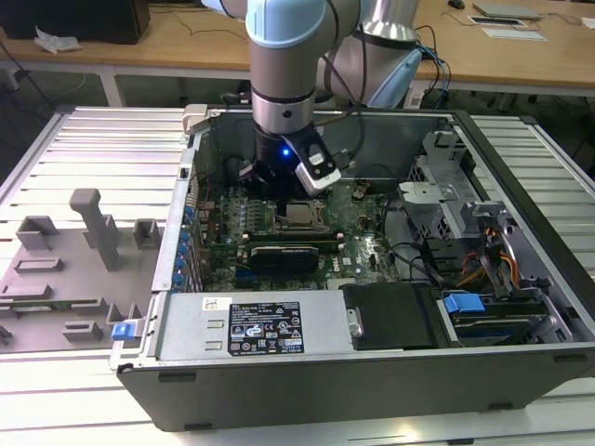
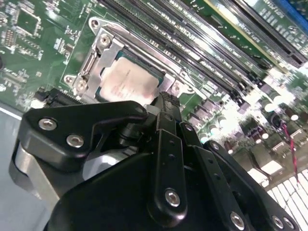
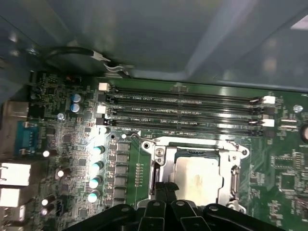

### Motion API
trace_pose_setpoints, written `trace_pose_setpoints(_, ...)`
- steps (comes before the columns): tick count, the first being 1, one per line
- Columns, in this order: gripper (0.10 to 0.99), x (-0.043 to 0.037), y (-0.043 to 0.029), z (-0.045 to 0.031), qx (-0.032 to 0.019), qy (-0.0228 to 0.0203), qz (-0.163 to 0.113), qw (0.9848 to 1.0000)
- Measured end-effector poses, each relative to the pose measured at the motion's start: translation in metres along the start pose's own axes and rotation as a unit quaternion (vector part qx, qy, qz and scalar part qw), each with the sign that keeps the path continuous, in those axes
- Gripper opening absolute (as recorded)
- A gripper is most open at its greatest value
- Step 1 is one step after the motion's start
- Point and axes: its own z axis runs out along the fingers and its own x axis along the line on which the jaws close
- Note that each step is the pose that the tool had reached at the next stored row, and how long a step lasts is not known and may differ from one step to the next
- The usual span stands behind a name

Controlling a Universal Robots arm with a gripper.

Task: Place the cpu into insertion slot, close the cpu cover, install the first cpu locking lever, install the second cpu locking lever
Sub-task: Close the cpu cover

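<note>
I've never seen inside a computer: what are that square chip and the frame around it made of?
The cpu top looks like dull grey metal with a matte sheen. The cpu cover seems shinier bare metal, perhaps steel, judging by bright glints.

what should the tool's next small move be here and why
Likely a short nudge of the tool toward the locking lever, I'd judge: the cpu already lies under the lowered cpu cover, and the shut tool sits right at the cover's edge. Whether the lever is latched, I can't tell.
</note>
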Motion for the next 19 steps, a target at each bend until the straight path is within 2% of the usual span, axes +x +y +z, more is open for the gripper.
trace_pose_setpoints(3,0.106,-0.0003,0.0004,-0.0067,0.0000,0.0000,0.000,1.0000)
trace_pose_setpoints(5,0.106,-0.0024,0.0003,-0.0068,-0.0001,0.0001,0.000,1.0000)
trace_pose_setpoints(12,0.106,-0.0285,-0.0032,-0.0063,-0.0004,0.0049,0.000,1.0000)
trace_pose_setpoints(14,0.106,-0.0306,-0.0034,-0.0069,-0.0003,0.0054,0.000,1.0000)
trace_pose_setpoints(15,0.106,-0.0308,-0.0032,-0.0090,-0.0003,0.0053,0.000,1.0000)
trace_pose_setpoints(17,0.106,-0.0312,-0.0024,-0.0201,-0.0004,0.0053,0.000,1.0000)
trace_pose_setpoints(19,0.106,-0.0314,-0.0020,-0.0266,-0.0004,0.0053,0.000,1.0000)
